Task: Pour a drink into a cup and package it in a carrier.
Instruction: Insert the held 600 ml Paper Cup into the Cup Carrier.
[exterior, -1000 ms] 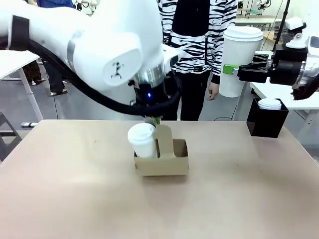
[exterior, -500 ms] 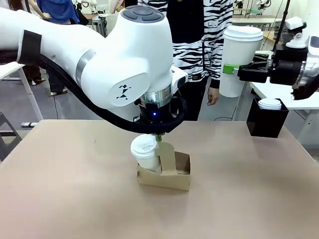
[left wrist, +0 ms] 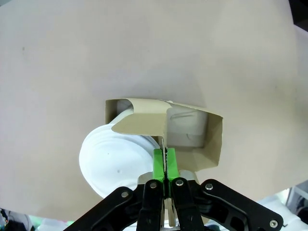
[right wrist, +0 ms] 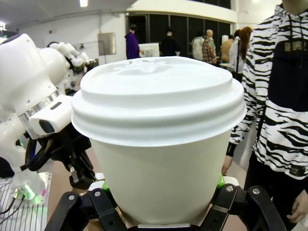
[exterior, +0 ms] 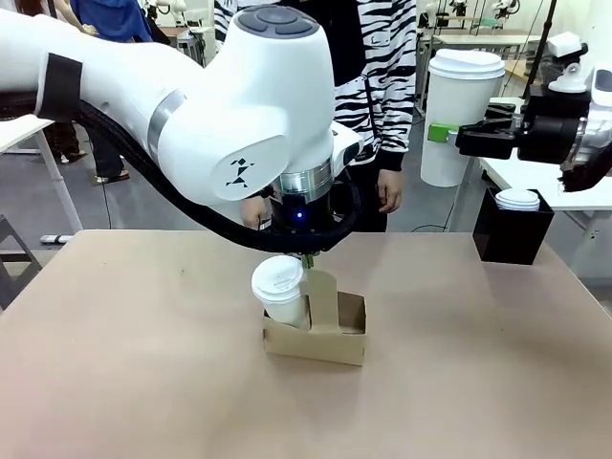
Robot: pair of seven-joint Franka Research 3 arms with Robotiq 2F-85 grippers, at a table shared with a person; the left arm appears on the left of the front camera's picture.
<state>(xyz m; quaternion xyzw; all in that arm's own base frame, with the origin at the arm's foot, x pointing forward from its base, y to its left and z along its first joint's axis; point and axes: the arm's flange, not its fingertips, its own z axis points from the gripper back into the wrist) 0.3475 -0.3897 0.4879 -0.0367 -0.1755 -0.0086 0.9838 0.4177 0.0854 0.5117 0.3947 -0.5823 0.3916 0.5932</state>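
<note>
The left gripper [left wrist: 165, 161] is pinching, pads nearly shut, the mid-table carrier's [exterior: 335, 342] thin tab, likely bending under the light, top-heavy cup [exterior: 278, 283] sitting in its left pocket, while the right gripper [right wrist: 160, 192] is clasping a second cup [right wrist: 159, 120].

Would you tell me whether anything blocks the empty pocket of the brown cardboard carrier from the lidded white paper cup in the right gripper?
Yes: the left gripper pinches the brown cardboard carrier's upright handle tab, so its white arm hangs directly above the empty pocket.
</note>
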